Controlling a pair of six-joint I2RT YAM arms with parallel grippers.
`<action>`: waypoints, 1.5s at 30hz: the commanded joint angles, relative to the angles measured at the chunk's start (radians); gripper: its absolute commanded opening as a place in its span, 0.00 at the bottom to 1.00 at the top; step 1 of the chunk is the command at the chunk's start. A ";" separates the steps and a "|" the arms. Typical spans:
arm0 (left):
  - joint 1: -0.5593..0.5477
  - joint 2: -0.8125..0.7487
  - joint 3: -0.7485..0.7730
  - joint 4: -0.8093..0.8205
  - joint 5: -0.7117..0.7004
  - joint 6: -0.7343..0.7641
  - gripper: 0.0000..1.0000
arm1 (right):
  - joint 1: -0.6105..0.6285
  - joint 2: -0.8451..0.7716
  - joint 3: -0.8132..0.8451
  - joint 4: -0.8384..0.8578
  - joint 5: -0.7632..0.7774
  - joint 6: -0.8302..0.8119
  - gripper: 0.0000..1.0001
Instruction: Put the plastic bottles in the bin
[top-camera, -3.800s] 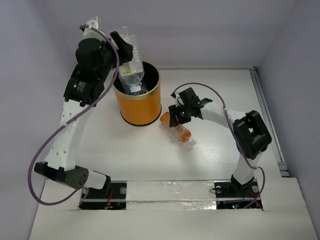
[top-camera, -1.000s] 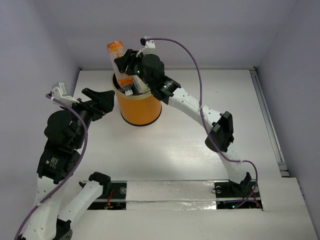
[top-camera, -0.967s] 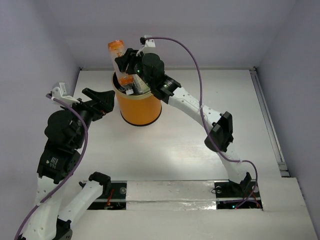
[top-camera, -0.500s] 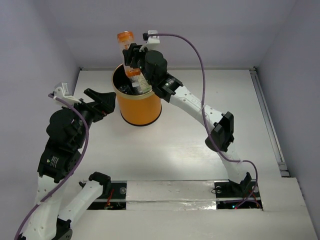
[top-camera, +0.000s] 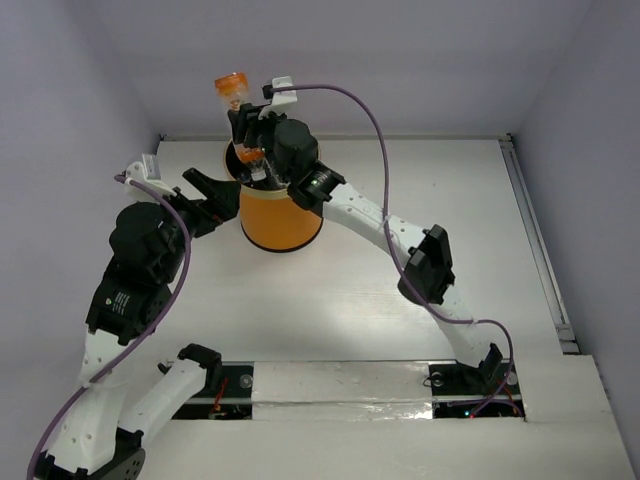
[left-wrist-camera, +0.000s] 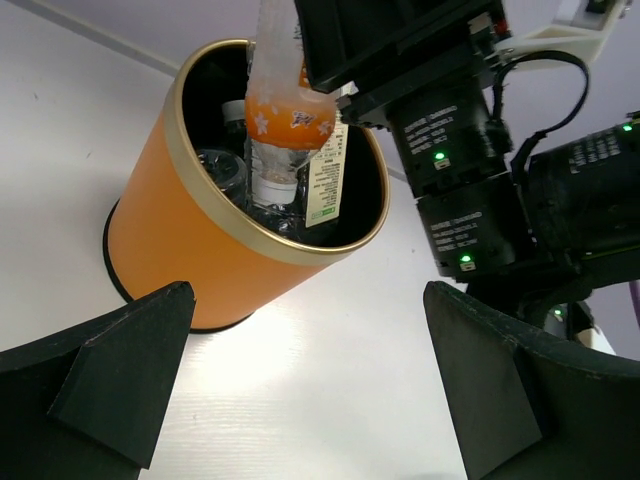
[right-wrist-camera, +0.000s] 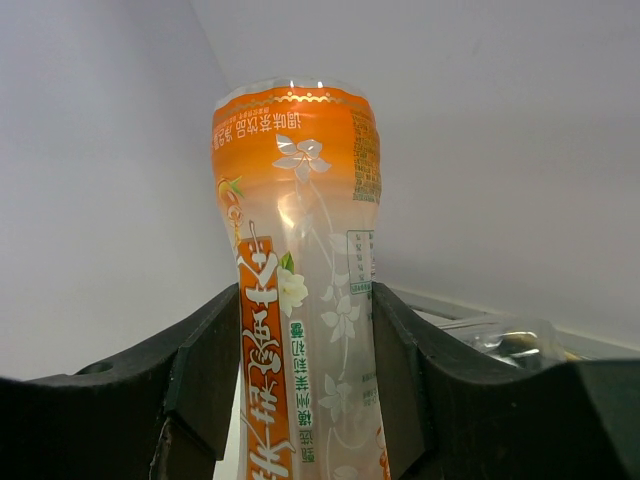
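Note:
My right gripper (top-camera: 243, 122) is shut on the orange-labelled plastic bottle (top-camera: 232, 92), holding it nearly upright over the orange bin (top-camera: 282, 222). In the left wrist view the bottle's (left-wrist-camera: 287, 100) lower end hangs inside the bin's gold rim (left-wrist-camera: 215, 215), above clear bottles (left-wrist-camera: 268, 180) lying in the black inside. The right wrist view shows both black fingers (right-wrist-camera: 215, 340) pressed against the bottle's (right-wrist-camera: 300, 230) waist, with the gripper (right-wrist-camera: 305, 310) round it. My left gripper (top-camera: 212, 193) is open and empty, high over the table just left of the bin; its fingers (left-wrist-camera: 120, 370) frame bare table.
The right arm's black wrist body (left-wrist-camera: 470, 190) with green lights leans over the bin's far right side. A white table (top-camera: 400, 320) with a raised edge (top-camera: 535, 240) on the right and grey walls behind encloses the scene.
Since the earliest frame my right gripper lifted the orange bottle off the table to above the bin, and my left let a clear bottle go and drew back. Lately the bottle tilted slightly.

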 joint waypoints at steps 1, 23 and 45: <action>0.004 0.000 0.022 0.050 0.005 0.024 0.99 | 0.002 0.041 0.043 0.113 0.042 -0.034 0.45; 0.004 0.011 0.062 0.062 -0.035 0.024 0.99 | 0.042 -0.408 -0.543 0.239 0.007 0.121 0.88; 0.004 -0.004 0.005 0.035 0.074 0.024 0.00 | 0.062 -1.369 -1.279 -0.304 -0.070 0.366 0.00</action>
